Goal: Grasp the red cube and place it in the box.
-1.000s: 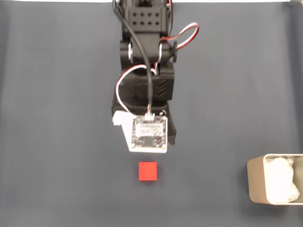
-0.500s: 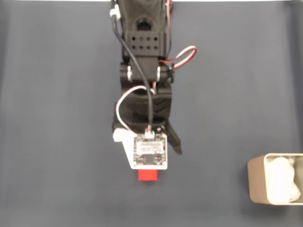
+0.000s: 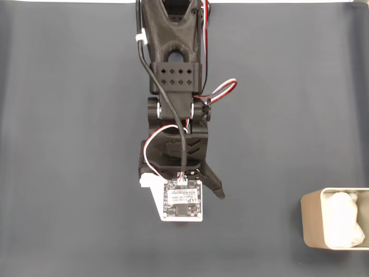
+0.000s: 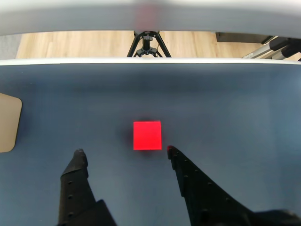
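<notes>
The red cube (image 4: 147, 135) lies flat on the dark blue mat in the wrist view, just ahead of my gripper (image 4: 125, 151). The gripper is open, its two black fingertips a little short of the cube and set wider than it; the right fingertip (image 4: 170, 150) is close to the cube's lower right corner. In the fixed view the arm (image 3: 176, 86) reaches down the middle and its camera board (image 3: 183, 199) hides the cube. One black finger (image 3: 212, 182) sticks out to the right of the board. The beige box (image 3: 308, 219) holds white padding at the lower right.
The box's rounded corner (image 4: 7, 122) shows at the wrist view's left edge. Beyond the mat's far edge are a wooden floor and a black tripod (image 4: 148, 43). Red, white and black wires (image 3: 219, 91) loop off the arm.
The arm has stretched down the fixed view toward the cube. The camera board now covers the cube, which was in plain sight a second ago. The right finger has swung outward.
</notes>
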`<act>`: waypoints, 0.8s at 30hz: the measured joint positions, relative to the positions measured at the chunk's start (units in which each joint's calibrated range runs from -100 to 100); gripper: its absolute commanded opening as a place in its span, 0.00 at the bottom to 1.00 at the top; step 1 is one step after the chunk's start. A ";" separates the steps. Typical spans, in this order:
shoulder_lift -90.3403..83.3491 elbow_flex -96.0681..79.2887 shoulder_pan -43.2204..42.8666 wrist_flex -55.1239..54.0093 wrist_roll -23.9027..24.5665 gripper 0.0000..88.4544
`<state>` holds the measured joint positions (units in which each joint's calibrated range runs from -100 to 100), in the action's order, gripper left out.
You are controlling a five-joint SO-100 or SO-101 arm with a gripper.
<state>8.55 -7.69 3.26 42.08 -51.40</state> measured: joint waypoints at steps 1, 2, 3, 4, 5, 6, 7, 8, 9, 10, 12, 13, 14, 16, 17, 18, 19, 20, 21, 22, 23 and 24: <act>0.26 0.00 0.00 -0.24 0.00 0.45; 0.69 0.00 0.00 -0.32 0.00 0.45; 1.22 0.00 0.00 -0.48 0.00 0.45; 1.65 0.54 0.00 -0.48 0.00 0.45; 2.08 1.08 0.00 -0.56 0.00 0.45; 2.52 1.45 0.00 -0.56 0.00 0.45; 2.78 1.90 0.00 -0.80 0.00 0.45; 3.30 2.26 0.00 -0.88 0.00 0.45; 3.73 2.62 0.00 -1.03 0.00 0.45; 4.17 2.98 0.00 -1.11 0.00 0.45; 5.04 3.16 0.00 -1.19 0.00 0.45; 5.38 3.16 0.00 -1.35 0.00 0.45; 5.82 3.16 0.00 -1.43 0.00 0.45; 6.60 4.25 0.00 -1.43 0.00 0.45; 7.03 4.70 0.00 -1.43 0.00 0.45; 7.29 5.15 0.00 -1.59 0.00 0.45; 7.56 5.52 0.00 -1.75 0.00 0.45; 7.99 6.06 0.00 -1.75 0.00 0.45; 8.25 6.42 0.00 -1.83 0.00 0.45; 8.60 6.78 0.00 -1.83 0.00 0.45; 8.94 7.05 0.00 -1.91 0.00 0.45; 9.21 7.32 0.00 -1.91 0.00 0.45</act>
<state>17.76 -0.36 3.26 40.18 -51.40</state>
